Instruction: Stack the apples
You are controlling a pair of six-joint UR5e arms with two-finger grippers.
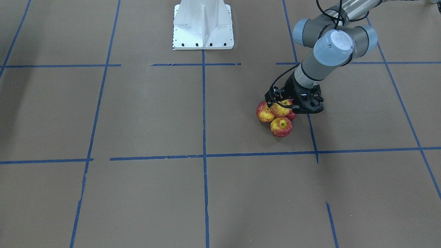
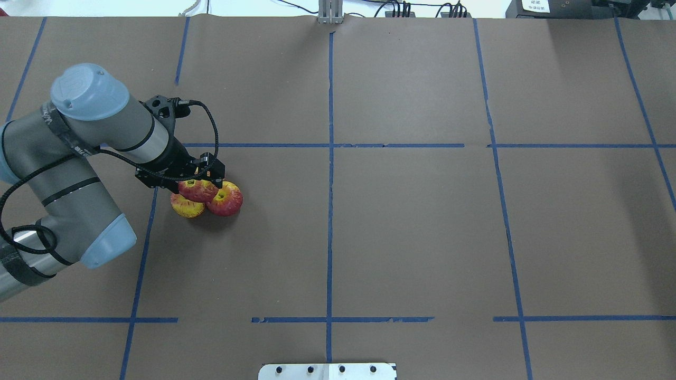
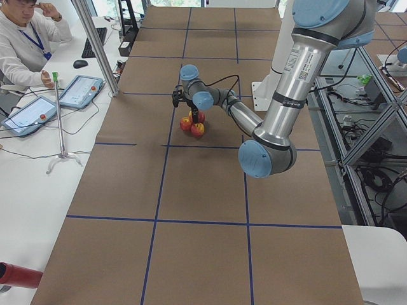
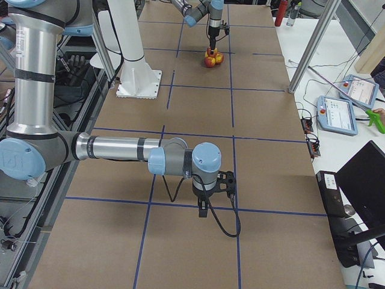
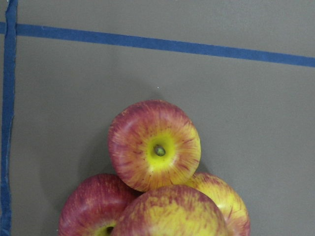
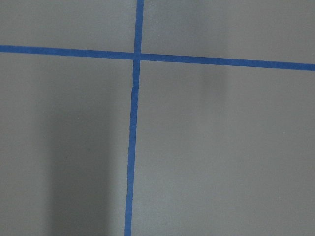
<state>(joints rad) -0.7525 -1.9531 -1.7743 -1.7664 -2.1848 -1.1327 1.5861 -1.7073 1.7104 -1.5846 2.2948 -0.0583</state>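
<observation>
Four red and yellow apples lie in one cluster. Three sit on the brown table: one (image 1: 264, 113), one (image 1: 281, 127), and one (image 1: 292, 116) mostly hidden behind. The fourth apple (image 1: 279, 109) rests on top of them. My left gripper (image 1: 280, 104) is above the pile, its fingers open around the top apple (image 2: 197, 190). The left wrist view shows a base apple (image 5: 154, 145) with its stem dimple up, and the top apple (image 5: 172, 214) close at the bottom edge. My right gripper (image 4: 204, 205) shows only in the exterior right view, and it is open.
The white robot base (image 1: 203, 26) stands at the back middle of the table. Blue tape lines (image 1: 204, 110) divide the brown table into squares. The right wrist view shows only bare table and a tape crossing (image 6: 136, 55).
</observation>
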